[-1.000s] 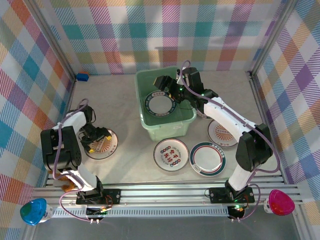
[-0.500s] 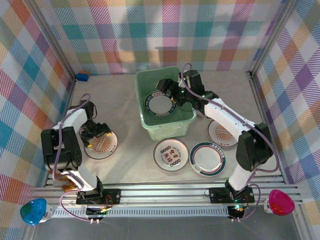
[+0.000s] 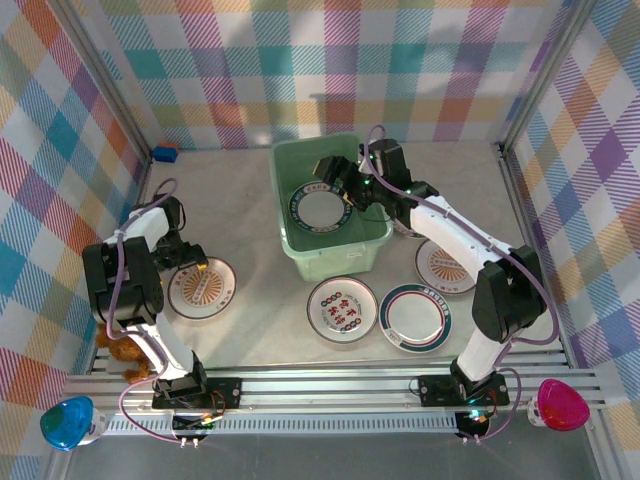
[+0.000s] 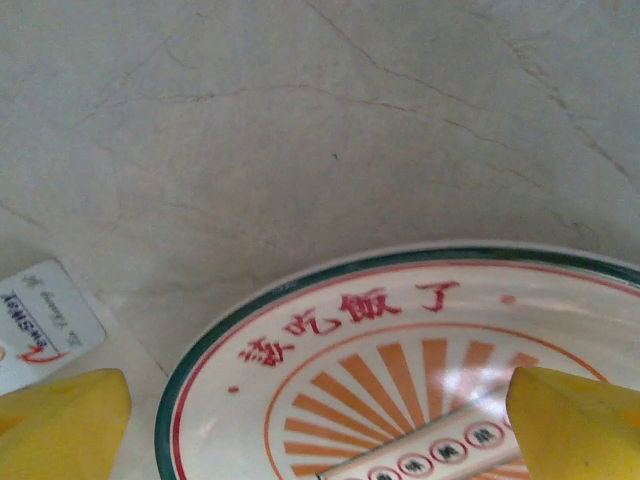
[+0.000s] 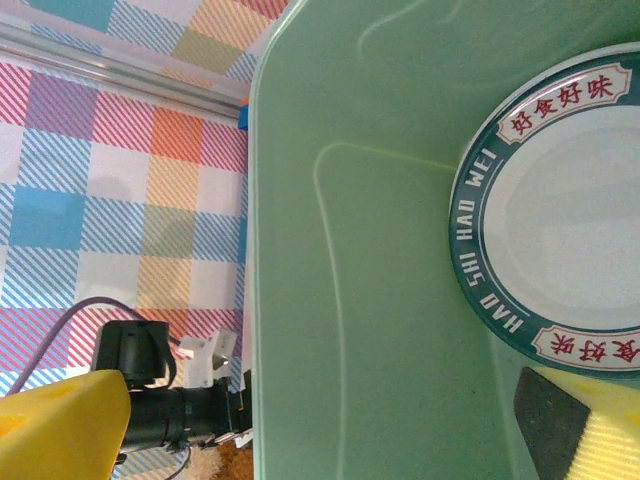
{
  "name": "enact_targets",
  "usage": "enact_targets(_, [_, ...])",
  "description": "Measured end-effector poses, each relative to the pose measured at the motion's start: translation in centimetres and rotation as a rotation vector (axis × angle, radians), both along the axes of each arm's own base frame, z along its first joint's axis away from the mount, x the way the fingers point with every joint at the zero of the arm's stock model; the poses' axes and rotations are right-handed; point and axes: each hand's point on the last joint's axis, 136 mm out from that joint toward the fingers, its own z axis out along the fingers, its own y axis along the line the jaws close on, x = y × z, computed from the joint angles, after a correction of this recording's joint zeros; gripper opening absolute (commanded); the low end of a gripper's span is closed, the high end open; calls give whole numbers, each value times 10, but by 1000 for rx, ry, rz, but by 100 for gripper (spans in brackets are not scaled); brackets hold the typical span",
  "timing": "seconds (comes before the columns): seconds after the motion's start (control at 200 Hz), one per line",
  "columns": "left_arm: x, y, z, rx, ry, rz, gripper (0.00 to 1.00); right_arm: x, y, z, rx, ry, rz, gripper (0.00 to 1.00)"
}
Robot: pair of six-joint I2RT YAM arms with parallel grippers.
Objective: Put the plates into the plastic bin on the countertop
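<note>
At the far left of the countertop (image 3: 250, 200), the left gripper (image 3: 192, 266) hangs low over the back-left edge of a plate with orange rays (image 3: 202, 288), which lies flat on the surface, well left of the plastic bin (image 3: 330, 262). In the left wrist view its yellow fingertips (image 4: 60, 420) stand wide apart, released and grasping nothing, with the plate's green rim and red characters (image 4: 400, 380) showing between them; a small white label (image 4: 40, 320) lies on the surface beside the plate.

The mint-green bin sits in the middle of the countertop towards the back. One dark-green-rimmed plate (image 3: 320, 208) lies flat on its floor. The right gripper (image 3: 338, 182) is held above the bin's right half, its jaws spread wide and empty; the right wrist view shows the plate (image 5: 560, 220) below it.

In front of the bin lie a red-patterned plate (image 3: 342, 309) and, just right of it, a green-ringed plate (image 3: 415, 317). Further right, an orange-centred plate (image 3: 445, 265) lies partly under the right arm.
</note>
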Motion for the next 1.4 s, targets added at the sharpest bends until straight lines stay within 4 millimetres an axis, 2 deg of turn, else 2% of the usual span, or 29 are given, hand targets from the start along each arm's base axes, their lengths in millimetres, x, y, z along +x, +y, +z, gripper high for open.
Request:
enact_targets(0.285, [1, -2, -11, -23, 17, -42, 98, 0, 0, 0, 0, 1, -1, 99])
enact_targets(0.645, [0, -29, -19, -184, -24, -36, 98, -1, -1, -2, 6, 14, -8, 99])
enact_targets(0.88, [-12, -56, -19, -235, -43, -27, 98, -4, -2, -12, -4, 36, -9, 99])
enact_targets(1.135, [-38, -101, -13, -297, -37, -16, 98, -5, -3, -13, -4, 39, -10, 99])
enact_targets(1.28, [-49, -110, -5, -297, -64, -15, 97, -11, -7, -13, -4, 39, -10, 99])
enact_targets(1.4, [-62, -112, -2, -301, -84, 1, 95, -14, -8, -4, 7, 21, -10, 99])
